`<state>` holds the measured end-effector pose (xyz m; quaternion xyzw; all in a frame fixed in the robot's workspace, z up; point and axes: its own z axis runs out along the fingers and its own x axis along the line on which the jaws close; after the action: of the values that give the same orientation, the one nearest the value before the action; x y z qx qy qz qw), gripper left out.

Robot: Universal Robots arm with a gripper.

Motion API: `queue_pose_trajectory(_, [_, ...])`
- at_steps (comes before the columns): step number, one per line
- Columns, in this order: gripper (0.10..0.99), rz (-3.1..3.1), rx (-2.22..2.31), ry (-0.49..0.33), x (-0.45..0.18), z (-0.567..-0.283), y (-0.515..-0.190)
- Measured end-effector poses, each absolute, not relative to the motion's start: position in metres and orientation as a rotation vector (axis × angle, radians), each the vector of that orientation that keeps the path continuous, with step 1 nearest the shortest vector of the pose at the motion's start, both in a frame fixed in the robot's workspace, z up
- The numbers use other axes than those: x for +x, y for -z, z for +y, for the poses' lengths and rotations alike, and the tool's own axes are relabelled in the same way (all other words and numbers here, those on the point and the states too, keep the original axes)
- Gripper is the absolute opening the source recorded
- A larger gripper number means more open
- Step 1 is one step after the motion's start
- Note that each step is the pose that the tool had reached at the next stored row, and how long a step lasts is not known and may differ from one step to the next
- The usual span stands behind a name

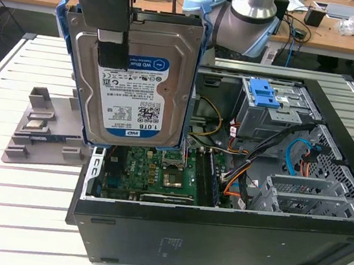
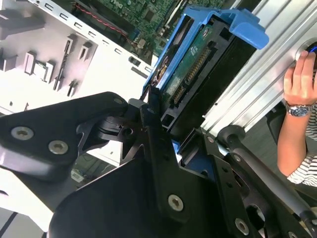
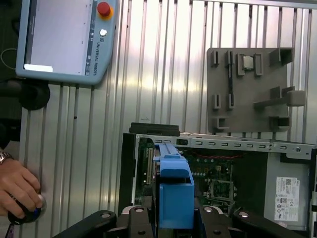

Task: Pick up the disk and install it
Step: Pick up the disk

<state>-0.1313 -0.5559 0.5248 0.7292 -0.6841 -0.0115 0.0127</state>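
Observation:
The disk [image 1: 138, 81] is a silver-grey hard drive with a blue-and-white label and blue side rails. It hangs upright in the air over the open computer case's [image 1: 216, 232] end at the exterior view's left. My gripper [image 1: 112, 52] comes down from above and is shut on the disk, with one black finger across the labelled face. In the second wrist view the disk [image 2: 194, 64] shows its green circuit board between my gripper's [image 2: 168, 124] black fingers. The first wrist view shows the disk's [image 3: 176, 193] blue rail edge-on, above the motherboard.
Inside the case a blue bracket [image 1: 264, 92] tops the grey drive cage [image 1: 280, 117], among cables and the motherboard [image 1: 159, 169]. A grey fixture plate [image 1: 40, 127] lies beside the case on the slatted table. A teach pendant [image 3: 64, 39] and a person's hand [image 3: 20, 191] are nearby.

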Motion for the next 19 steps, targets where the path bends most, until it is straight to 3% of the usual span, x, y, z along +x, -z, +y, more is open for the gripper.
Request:
queue_pose_trajectory(11, [0.365,-2.132,2.273,0.038,-0.099,-0.556,-0.524])
queue_pose_trajectory(14, [0.365,-2.162,2.307,0.108,-0.096,-0.558,-0.524])
queue_pose_trajectory(19, [0.365,-2.163,2.308,0.110,-0.095,-0.558,-0.524])
